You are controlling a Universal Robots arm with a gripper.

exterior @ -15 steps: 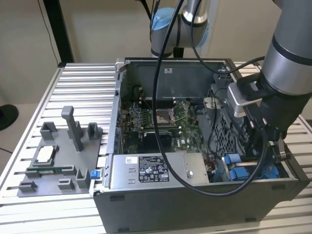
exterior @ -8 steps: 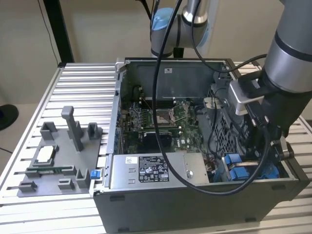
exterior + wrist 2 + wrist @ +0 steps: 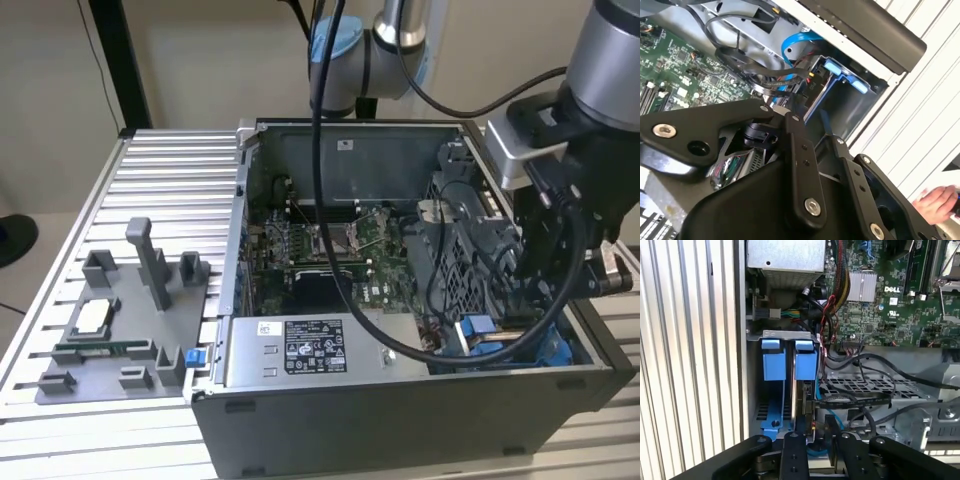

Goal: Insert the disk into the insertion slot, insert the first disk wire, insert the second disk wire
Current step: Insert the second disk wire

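Disk inside insertion slot

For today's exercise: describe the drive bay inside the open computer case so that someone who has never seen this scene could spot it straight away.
Start at the open computer case on the ribbed metal table. In the exterior view, go to its near corner on the right, past the grey labelled power-supply box, beneath the gripper. The insertion slot is there: unlike the perforated cage beside it, it has bright blue plastic rails.
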